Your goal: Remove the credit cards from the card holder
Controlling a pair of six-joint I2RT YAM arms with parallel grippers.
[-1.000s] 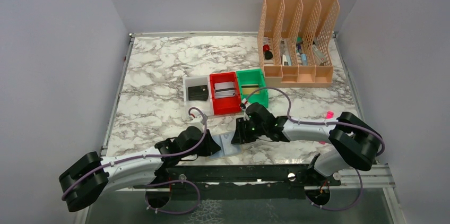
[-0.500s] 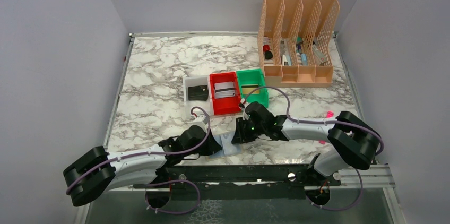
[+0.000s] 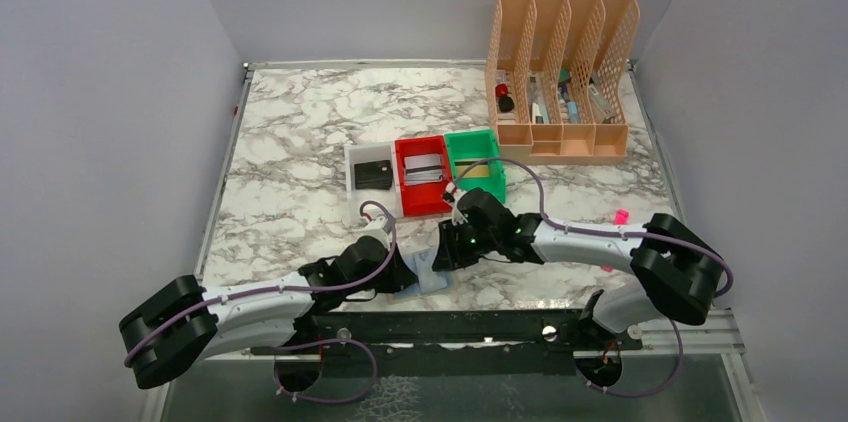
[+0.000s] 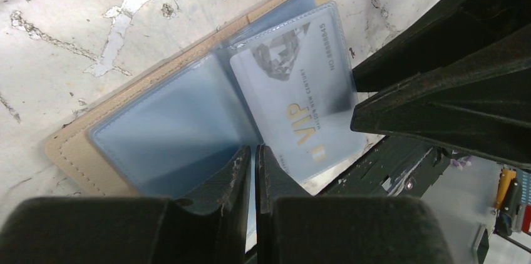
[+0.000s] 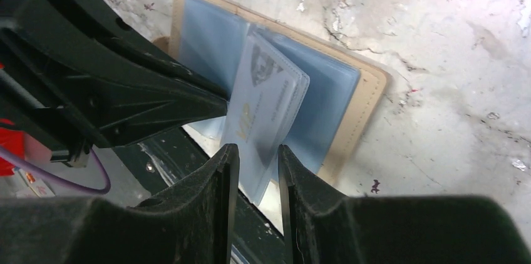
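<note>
At the near edge of the marble table (image 3: 300, 142), between my two arms, the card holder (image 4: 69, 151) lies opened flat, tan cover down and blue-grey sleeves facing up. One sleeve leaf stands lifted off the rest, and through it I can read a silvery grey card (image 4: 300, 101) with gold lettering. The card sits inside that leaf, not out of it.

My left gripper (image 4: 255, 170) comes in from the left. Its jaws are almost together, pinched on a thin leaf of the holder next to the raised one. My right gripper (image 5: 253, 170) reaches in from the right, fingers partly apart, with the near end of the raised leaf sitting in the gap between them. I cannot tell whether the pads actually press on it.

Farther back, near the middle of the table, three small trays stand touching in a row: white (image 3: 354, 167) on the left, red (image 3: 425, 207) in the middle, green (image 3: 478, 142) on the right. A black card (image 3: 373, 175) lies in the white tray. I see something flat and pale in the red one, too small to identify. At the far right stands a peach file rack (image 3: 560, 32) with small items in its slots.
</note>
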